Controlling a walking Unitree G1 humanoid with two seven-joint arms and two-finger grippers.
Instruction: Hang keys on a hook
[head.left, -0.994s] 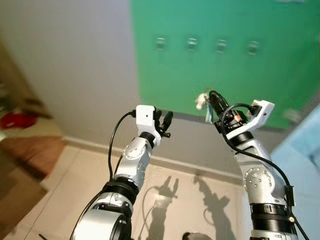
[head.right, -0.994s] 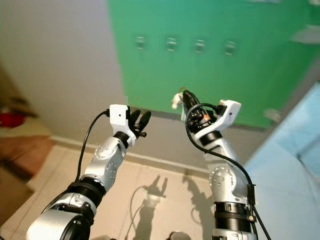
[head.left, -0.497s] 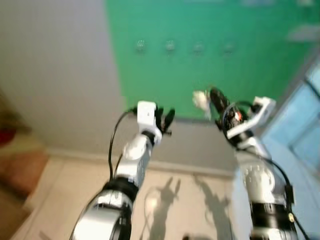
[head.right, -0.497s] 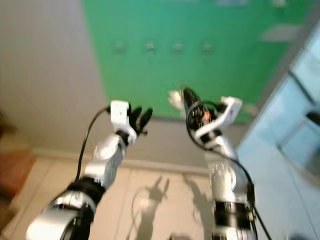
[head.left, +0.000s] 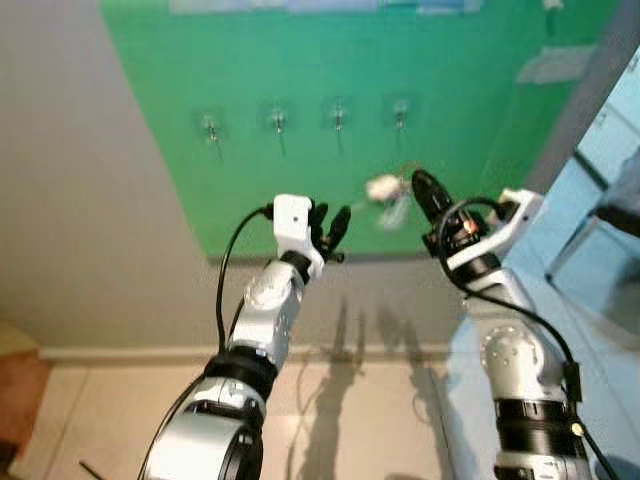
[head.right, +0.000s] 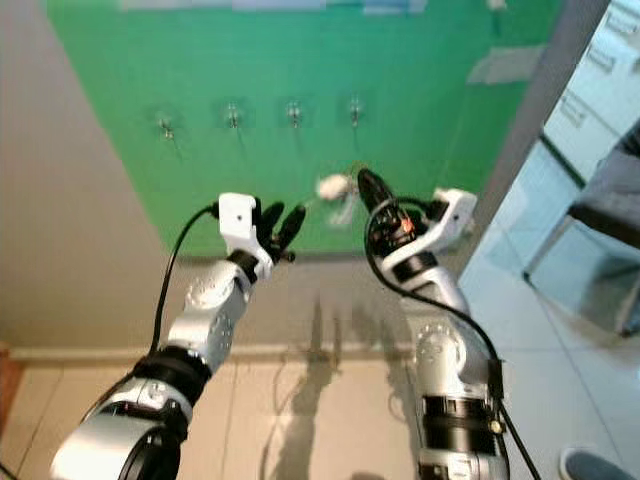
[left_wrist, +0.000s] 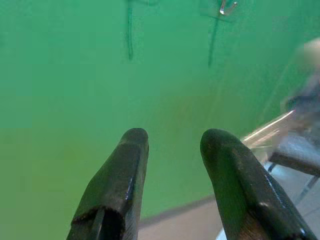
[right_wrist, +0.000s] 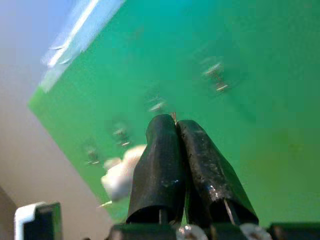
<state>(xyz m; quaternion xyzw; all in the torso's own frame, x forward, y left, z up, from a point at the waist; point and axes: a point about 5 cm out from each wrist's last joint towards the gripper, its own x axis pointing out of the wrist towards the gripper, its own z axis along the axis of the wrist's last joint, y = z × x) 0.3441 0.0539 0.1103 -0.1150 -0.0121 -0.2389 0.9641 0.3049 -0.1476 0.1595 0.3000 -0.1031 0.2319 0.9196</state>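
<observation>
Green wall panel w/ four small metal hooks (head.left: 338, 115) now nearer vs. 1 s ago; right gripper (head.left: 420, 184), jaws clamped on pale blurred keys (head.left: 385, 191), raised below hooks; left gripper (head.left: 330, 226) jaws apart, unladen — hanging judged imminent.

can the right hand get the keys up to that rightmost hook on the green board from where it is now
Probably yes. The right hand holds the keys just below the rightmost hook on the green board, with nothing between them. How far it stands off the wall is unclear.
</observation>
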